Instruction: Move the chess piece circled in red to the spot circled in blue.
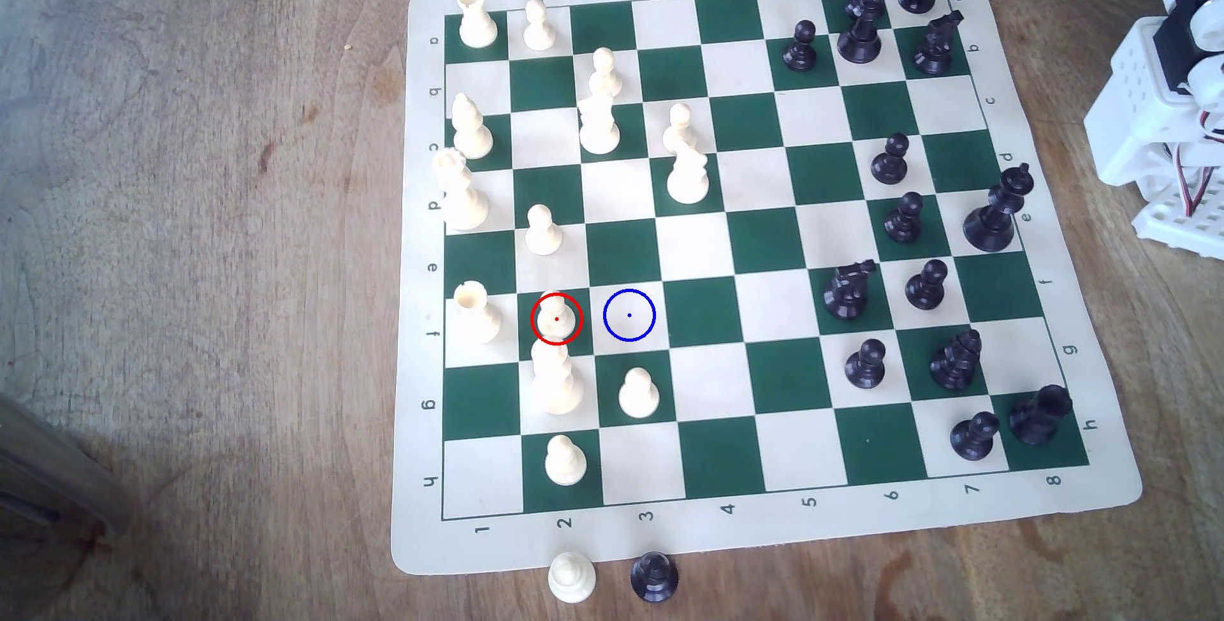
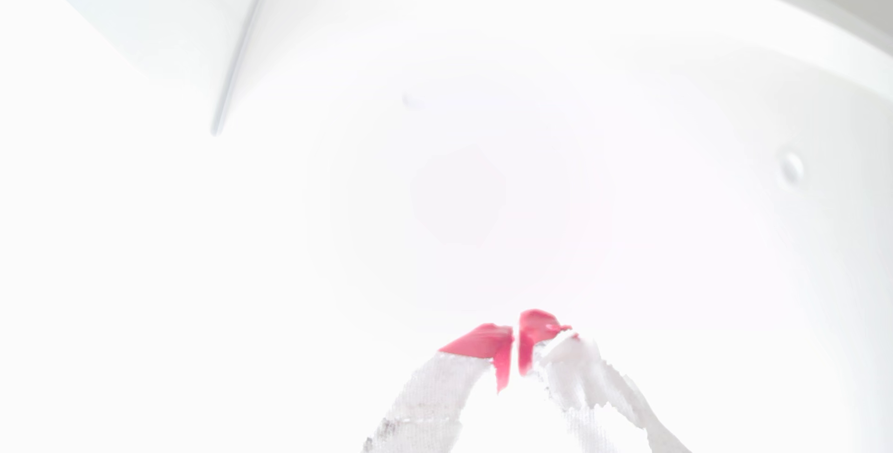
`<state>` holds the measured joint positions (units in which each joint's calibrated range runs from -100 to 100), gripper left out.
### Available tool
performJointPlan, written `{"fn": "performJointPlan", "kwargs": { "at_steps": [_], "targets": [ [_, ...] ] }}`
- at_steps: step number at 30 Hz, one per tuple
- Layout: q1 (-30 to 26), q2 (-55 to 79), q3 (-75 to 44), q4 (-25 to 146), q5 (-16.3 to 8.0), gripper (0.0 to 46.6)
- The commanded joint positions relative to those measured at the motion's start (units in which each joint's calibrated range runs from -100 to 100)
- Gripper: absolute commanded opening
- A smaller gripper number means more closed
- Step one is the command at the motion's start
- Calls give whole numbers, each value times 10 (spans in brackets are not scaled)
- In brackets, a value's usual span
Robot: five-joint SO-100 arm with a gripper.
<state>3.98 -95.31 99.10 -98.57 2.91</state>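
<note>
nothing of the task looks done yet. going left to right in the exterior view, a cream rook (image 1: pixel 475 313) is seen first, at the 9 o'clock side of the ringed pawn. next, the cream pawn circled in red (image 1: pixel 556 318) is seen standing upright on its dark green square, with a taller cream piece (image 1: pixel 556 379) just beside it at 6 o'clock. the light square circled in blue (image 1: pixel 629 315) lies right next to the pawn at 3 o'clock, and nothing is on it. another cream pawn (image 1: pixel 638 394) sits at 6 o'clock from that square.

far off at 3 o'clock, well apart from the pawn, the white arm (image 1: pixel 1169 111) is parked off the chess mat (image 1: pixel 728 528).

in the wrist view, which is very washed out, the gripper (image 2: pixel 515 344) is seen clenched, its pink fingertips (image 2: pixel 488 342) almost touching with nothing between them.

all is left to do: reaching, opening, grabbing, lifting, setting down.
</note>
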Motion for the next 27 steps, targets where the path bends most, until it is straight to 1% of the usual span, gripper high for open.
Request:
{"fn": "performJointPlan", "kwargs": {
  "at_steps": [1,26,27],
  "targets": [
    [-3,-4,9,-12,2,2],
    [-3,-4,9,-12,2,2],
    [-7,-5,9,-8,-16,5]
  ]
}}
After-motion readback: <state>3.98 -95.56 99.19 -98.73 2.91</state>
